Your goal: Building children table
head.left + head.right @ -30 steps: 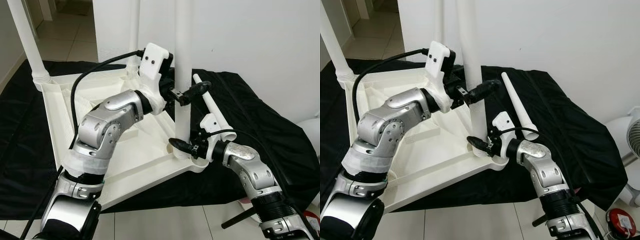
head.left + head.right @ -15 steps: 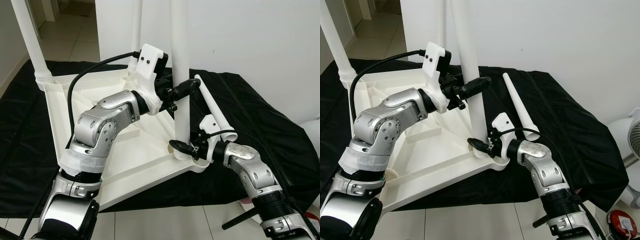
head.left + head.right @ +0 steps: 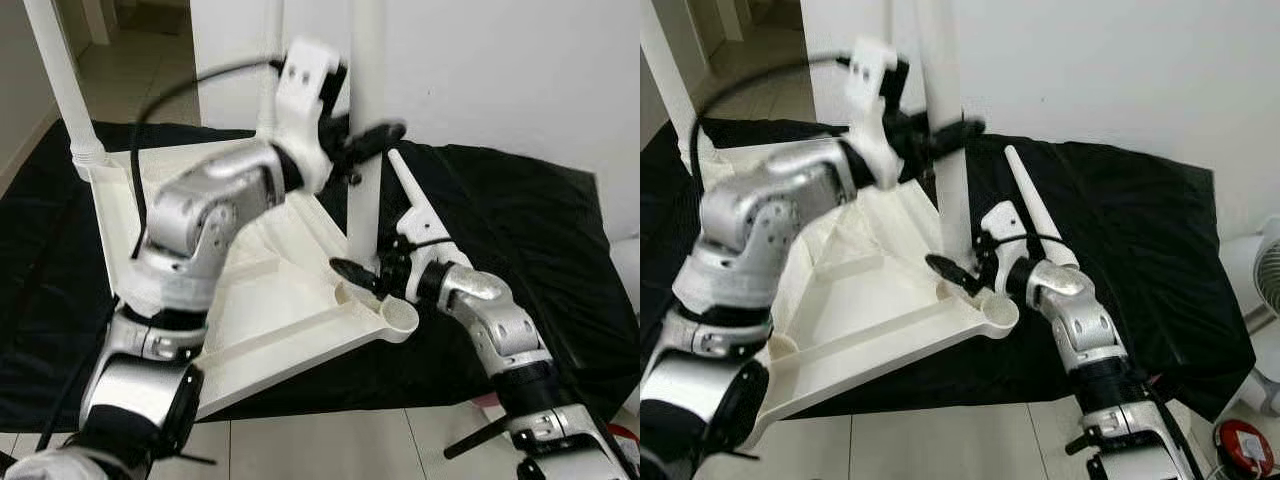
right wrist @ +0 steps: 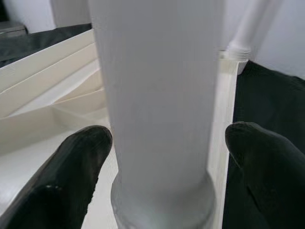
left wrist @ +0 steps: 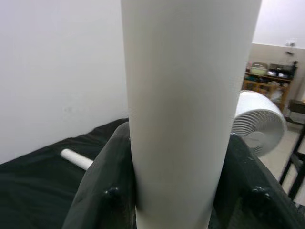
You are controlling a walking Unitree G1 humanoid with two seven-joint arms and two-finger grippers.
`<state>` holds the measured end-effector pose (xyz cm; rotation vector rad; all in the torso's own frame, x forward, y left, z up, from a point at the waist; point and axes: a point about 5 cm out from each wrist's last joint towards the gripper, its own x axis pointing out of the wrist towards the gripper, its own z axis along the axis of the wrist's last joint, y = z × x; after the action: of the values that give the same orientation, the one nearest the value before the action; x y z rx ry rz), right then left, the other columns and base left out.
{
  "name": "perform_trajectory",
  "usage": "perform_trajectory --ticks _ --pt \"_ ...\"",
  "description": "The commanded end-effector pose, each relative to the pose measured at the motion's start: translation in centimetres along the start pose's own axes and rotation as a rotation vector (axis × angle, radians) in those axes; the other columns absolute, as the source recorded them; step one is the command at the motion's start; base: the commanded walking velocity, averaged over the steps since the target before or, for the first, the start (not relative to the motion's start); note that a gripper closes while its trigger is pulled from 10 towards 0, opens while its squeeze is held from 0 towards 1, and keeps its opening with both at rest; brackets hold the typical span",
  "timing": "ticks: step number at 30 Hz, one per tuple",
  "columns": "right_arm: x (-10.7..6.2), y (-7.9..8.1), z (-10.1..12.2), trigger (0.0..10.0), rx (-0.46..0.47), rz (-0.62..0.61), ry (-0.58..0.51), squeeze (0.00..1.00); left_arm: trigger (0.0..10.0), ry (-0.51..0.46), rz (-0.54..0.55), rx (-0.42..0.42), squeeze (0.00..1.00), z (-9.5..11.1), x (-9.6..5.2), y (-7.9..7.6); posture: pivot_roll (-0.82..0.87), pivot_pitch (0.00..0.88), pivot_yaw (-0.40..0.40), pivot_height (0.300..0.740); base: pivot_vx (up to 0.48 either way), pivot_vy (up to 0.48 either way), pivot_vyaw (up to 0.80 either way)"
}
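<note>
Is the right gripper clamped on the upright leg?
No, the right gripper is open, its fingers standing clear on either side of the leg.

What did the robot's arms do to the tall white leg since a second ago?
The left gripper lifted the upright leg, staying clamped on it. The leg's foot shifted inward off the corner socket of the upturned tabletop. The right gripper stayed open around its base. The spare leg stayed on the black cloth.

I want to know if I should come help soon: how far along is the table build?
Done: two legs stand screwed into the far corners of the upturned tabletop. In hand: left gripper clamps the near-corner leg; right gripper straddles its base, open. Left: a loose leg lies on the black cloth.
</note>
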<state>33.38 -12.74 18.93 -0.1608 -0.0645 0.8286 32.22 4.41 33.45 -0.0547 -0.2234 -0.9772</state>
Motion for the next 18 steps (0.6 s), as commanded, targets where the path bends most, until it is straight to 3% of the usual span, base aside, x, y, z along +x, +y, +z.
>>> perform_trajectory --ticks 1,2,3,4,5,9,18 --pt "0.0 -0.8 0.3 10.0 0.004 -0.06 -0.017 1.0 10.0 0.017 0.036 -0.004 0.0 0.1 0.5 0.3 0.01 0.0 -0.102 0.74 0.0 0.0 0.0" --pt "0.3 -1.0 0.8 10.0 0.001 -0.093 -0.041 0.9 10.0 0.01 0.063 -0.005 0.0 0.4 0.7 0.6 0.01 0.0 -0.102 0.74 0.0 0.0 0.0" --pt "0.7 -1.2 1.3 10.0 -0.002 -0.125 -0.066 0.62 10.0 0.0 0.093 -0.01 0.0 0.9 1.1 1.0 0.0 0.0 -0.103 0.74 0.0 0.0 0.0" --pt "0.7 -1.2 1.3 10.0 -0.002 -0.125 -0.066 0.62 10.0 0.0 0.093 -0.01 0.0 0.9 1.1 1.0 0.0 0.0 -0.103 0.74 0.0 0.0 0.0" --pt "1.1 -1.3 1.7 10.0 -0.001 -0.157 -0.087 0.0 10.0 -0.006 0.121 -0.013 0.0 1.2 1.5 1.2 0.0 0.0 -0.103 0.74 0.0 0.0 0.0" --pt "2.5 -1.0 2.9 10.0 -0.003 -0.235 -0.147 0.0 10.0 -0.002 0.183 -0.037 0.0 1.1 2.6 1.5 0.0 0.0 -0.1 0.74 0.0 0.0 0.0" --pt "4.2 0.3 3.5 10.0 -0.056 -0.359 -0.172 0.0 10.0 0.017 0.297 -0.052 0.0 0.9 3.6 1.5 0.0 0.0 -0.099 0.74 0.0 0.0 0.0"
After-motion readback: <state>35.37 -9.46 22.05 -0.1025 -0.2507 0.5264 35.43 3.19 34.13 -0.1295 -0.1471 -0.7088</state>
